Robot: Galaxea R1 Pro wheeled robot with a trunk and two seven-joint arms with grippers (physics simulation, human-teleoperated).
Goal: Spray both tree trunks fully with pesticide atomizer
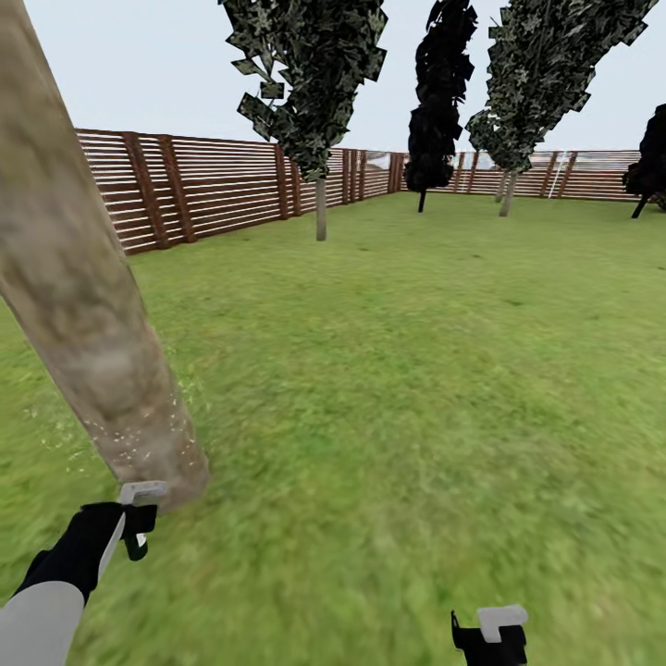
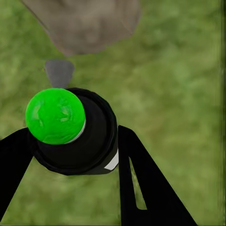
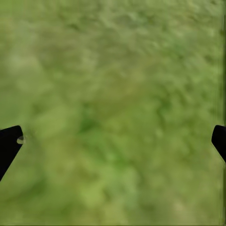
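- Spraying is in hand: the left pincer [image 1: 137,518] is clamped on the atomizer [image 2: 70,129], nozzle aimed at the near trunk [image 1: 83,305] base.
- Next, I judge: sweep upward to cover the bare trunk.
- Left wrist view reveals the green-capped atomizer, indistinct from the head.
- Right pincer [image 3: 113,141] hangs wide open, empty, over lawn [image 1: 416,370].

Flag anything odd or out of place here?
Nothing stands out. The left gripper holds the green-capped sprayer at the base of the near tree trunk; pale specks dot the bark. The right gripper is open over grass.
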